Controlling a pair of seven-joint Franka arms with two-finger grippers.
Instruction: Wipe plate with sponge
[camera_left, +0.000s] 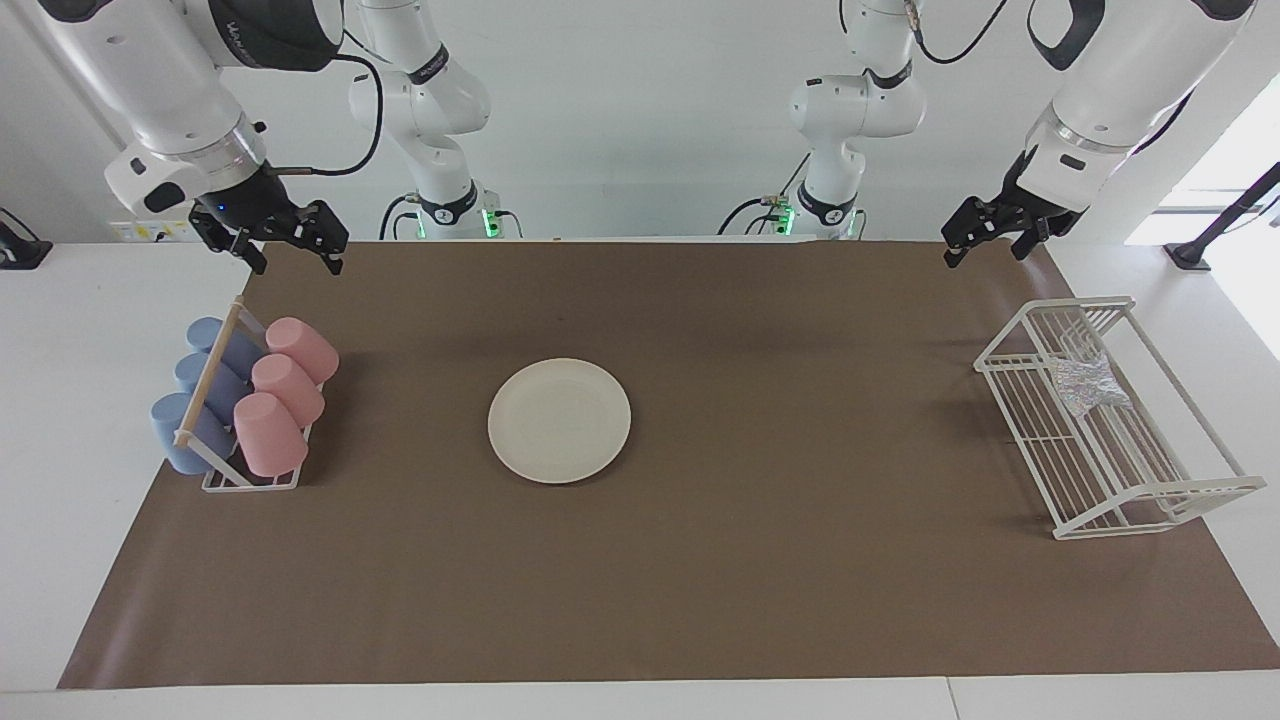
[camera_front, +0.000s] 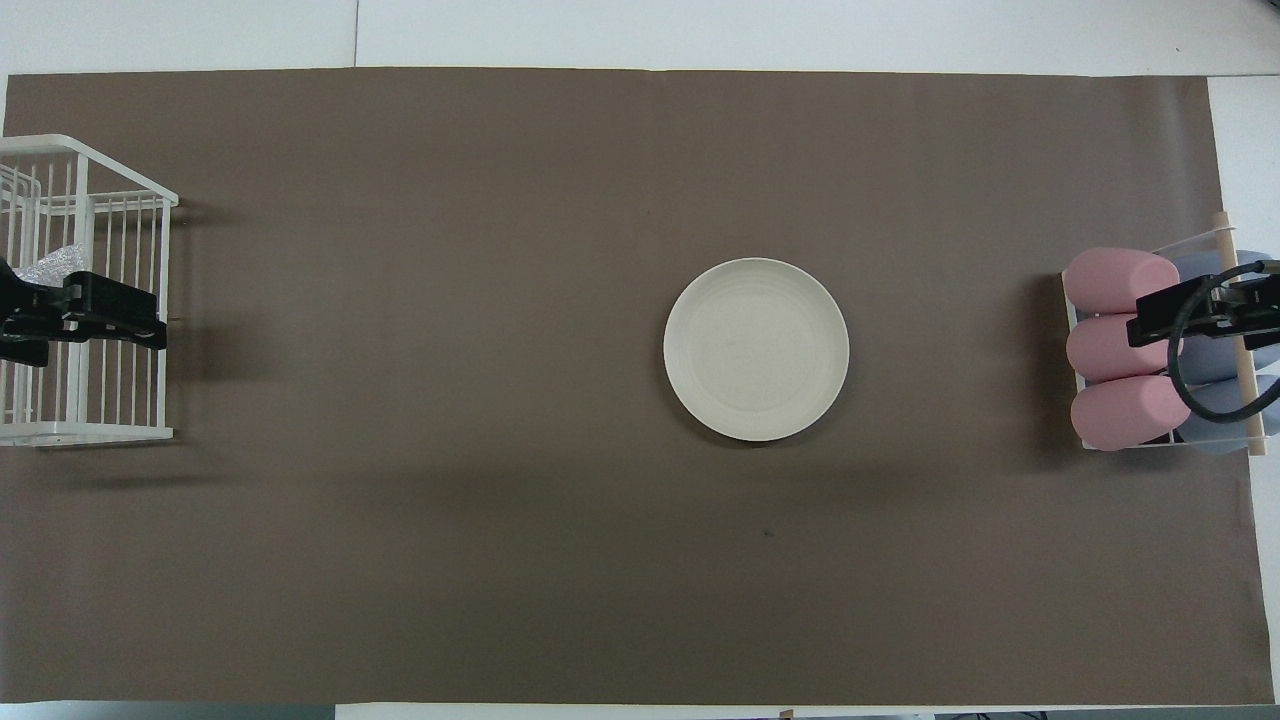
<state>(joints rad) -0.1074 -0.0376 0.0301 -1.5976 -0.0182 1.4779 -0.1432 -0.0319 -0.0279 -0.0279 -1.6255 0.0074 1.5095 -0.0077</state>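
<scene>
Lying in the white wire rack (camera_left: 1110, 420) at the left arm's end of the surface (camera_left: 800, 560): one sponge (camera_left: 1085, 385), a crumpled silvery wad resting on the rack's floor toward the end nearer the robots; no clear long axis.

Key relation: the left tool (camera_left: 985, 240) hangs in the air over the inner side of the rack, so the sponge lies a short way forward of it and below. In the overhead view the same tool (camera_front: 90, 315) overlaps the rack and the sponge (camera_front: 45, 265) shows just beside it. The left arm is plainly the nearer one; the right arm is well apart, at the other end of the surface.

Left tool: released, fingers spread, holding nothing.
Right tool (camera_left: 290, 245): released, fingers spread, holding nothing; waits in the air over the cup stand.

Plate (camera_left: 559, 420): one, round, cream-white, flat on the brown mat near the middle of the surface, between rack and cup stand, bare and untouched.

Cup stand (camera_left: 245, 470): one, at the right arm's end, with a wooden bar on top.
Pink cups (camera_left: 285, 395): three, lying tilted in a row.
Blue cups (camera_left: 200, 390): three, in a row beside the pink ones.

Judgement: the task is not yet begun; the coming move likely calls for the left tool to reach down between the rack's wires, whose rails may crowd the approach.
</scene>
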